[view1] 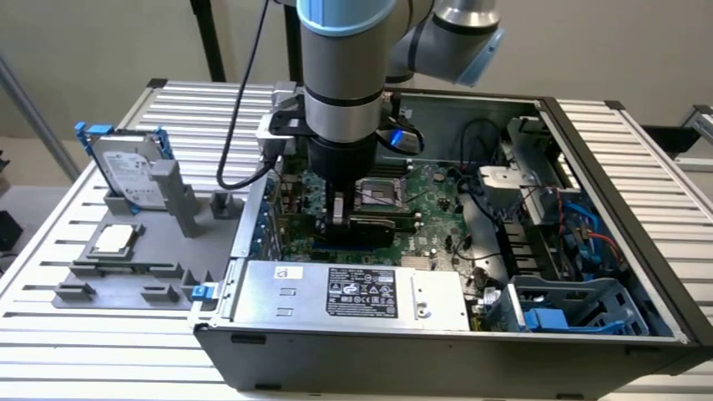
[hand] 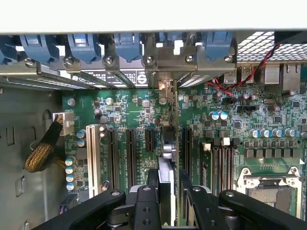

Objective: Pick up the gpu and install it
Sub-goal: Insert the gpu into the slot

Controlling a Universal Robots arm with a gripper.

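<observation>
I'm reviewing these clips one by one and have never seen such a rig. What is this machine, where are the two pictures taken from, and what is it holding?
It is a single robot arm working over an open computer case on a slatted table. The exterior view looks down on the scene; the wrist view looks down from the arm's wrist at the motherboard. The claw is shut on the gpu, a thin card held on edge just above the motherboard's slots. Beside the case, on the exterior view's left, a grey holder carries a hard drive and a small CPU chip.
</observation>
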